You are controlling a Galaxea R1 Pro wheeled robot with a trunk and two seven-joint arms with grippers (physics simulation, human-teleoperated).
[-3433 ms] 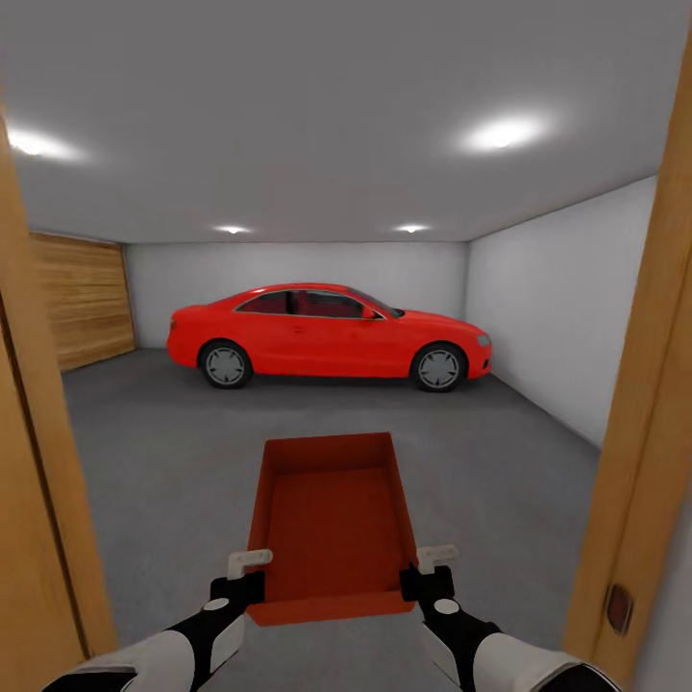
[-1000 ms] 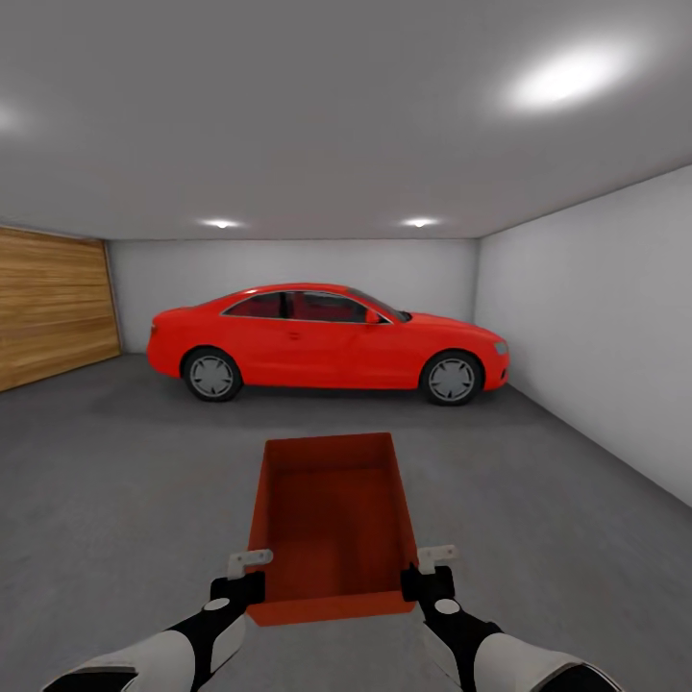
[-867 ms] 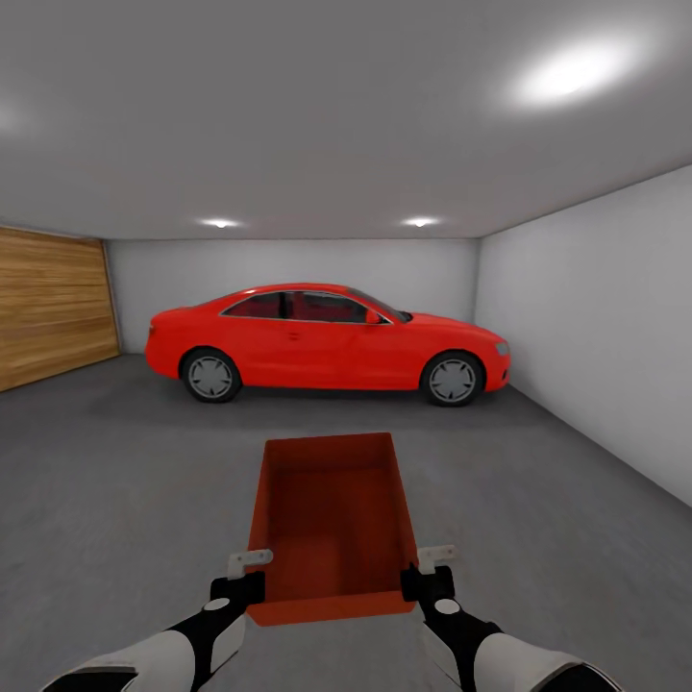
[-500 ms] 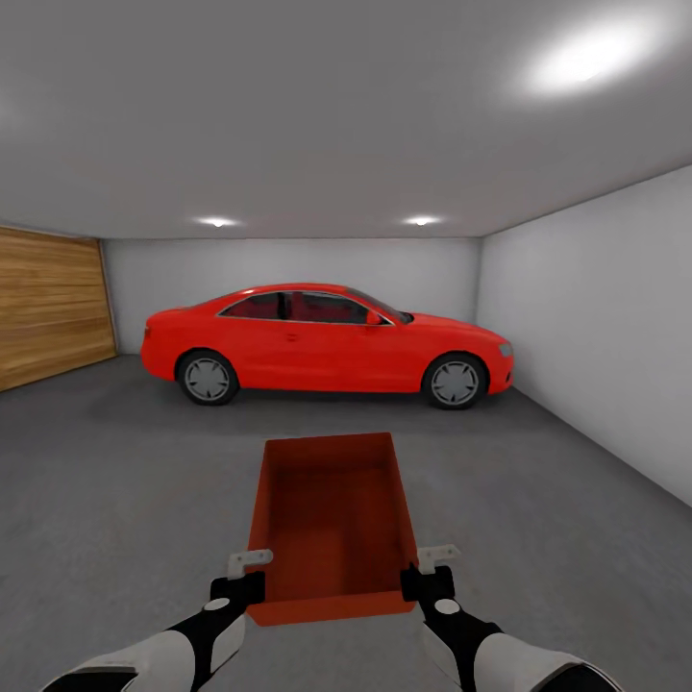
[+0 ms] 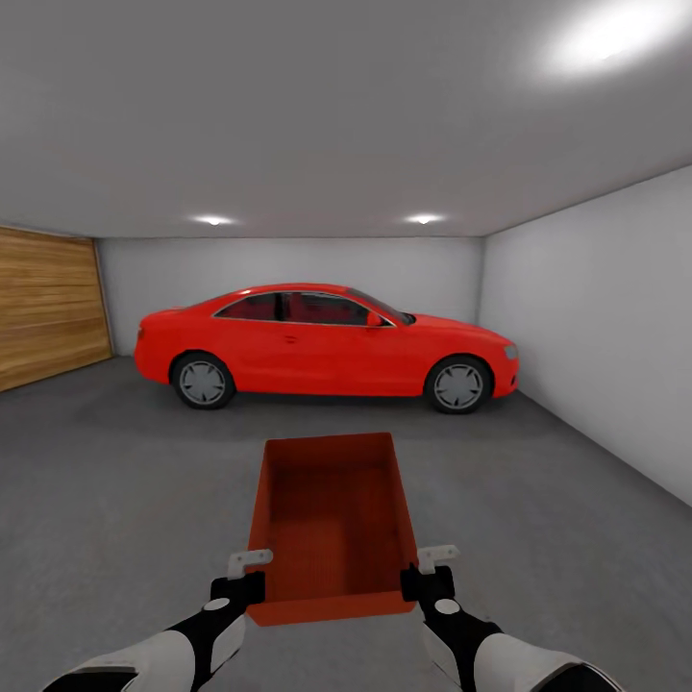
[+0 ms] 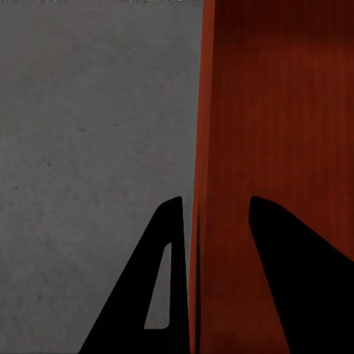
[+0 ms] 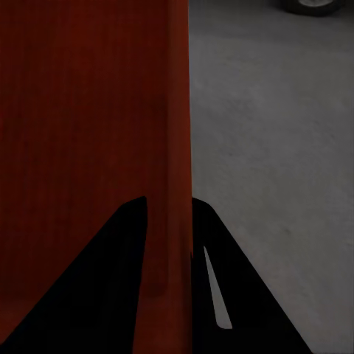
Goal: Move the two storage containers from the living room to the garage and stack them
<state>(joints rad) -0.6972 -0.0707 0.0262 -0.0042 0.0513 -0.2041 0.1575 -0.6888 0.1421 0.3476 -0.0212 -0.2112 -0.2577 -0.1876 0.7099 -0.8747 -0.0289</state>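
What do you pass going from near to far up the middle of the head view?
Orange-red open-topped storage container held between the left gripper and right gripper → bare dark grey concrete floor → red car → pale grey back wall.

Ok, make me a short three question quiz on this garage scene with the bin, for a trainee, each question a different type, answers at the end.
1. True or false: the storage container is held by both the left gripper and the right gripper.
2. Multiple choice: what stands beyond the container? A) a red car B) a brick fireplace C) a white van.
3. Short answer: in the left wrist view, what passes between the two dark fingers?

Key
1. True: each gripper clamps one side wall near the container's near end.
2. A: the car is parked side-on across the garage on the dark grey floor.
3. The container's orange-red side wall; the right wrist view shows the same on the other side.
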